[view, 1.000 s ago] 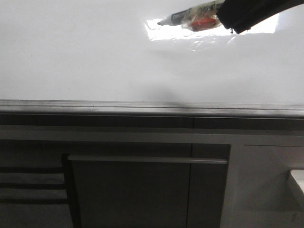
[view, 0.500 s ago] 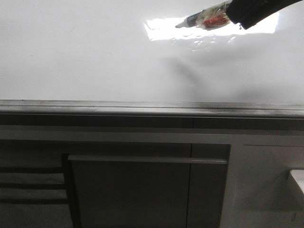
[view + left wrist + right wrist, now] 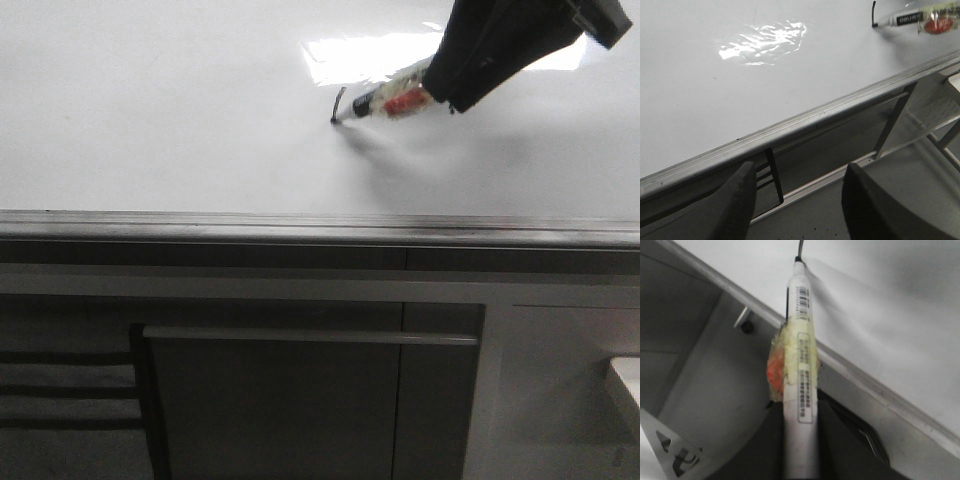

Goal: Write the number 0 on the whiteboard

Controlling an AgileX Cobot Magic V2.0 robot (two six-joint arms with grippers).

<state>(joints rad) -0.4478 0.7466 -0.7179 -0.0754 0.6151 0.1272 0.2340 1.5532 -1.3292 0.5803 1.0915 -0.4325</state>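
The whiteboard [image 3: 150, 120] is a glossy white board with a grey metal edge strip [image 3: 300, 226]. My right gripper [image 3: 455, 75] is shut on a white marker [image 3: 385, 100] wrapped in yellowish tape with a red patch. The marker tip touches the board at the low end of a short black stroke [image 3: 337, 104]. That stroke is all that shows of the number 0; no oval is there. The stroke [image 3: 873, 14] and marker [image 3: 910, 19] also show in the left wrist view, and the marker [image 3: 801, 365] in the right wrist view. My left gripper [image 3: 797, 195] is open and empty, below the board's edge.
Dark grey cabinet fronts [image 3: 300, 400] with a long handle [image 3: 310, 336] stand below the board's edge. Bright glare patches lie on the board [image 3: 365, 55] [image 3: 765, 42]. A light shelf corner [image 3: 625, 385] shows at the lower right.
My right gripper has come down and toward the board with the marker. The tip now touches the board, and a short black stroke has appeared where there was none.
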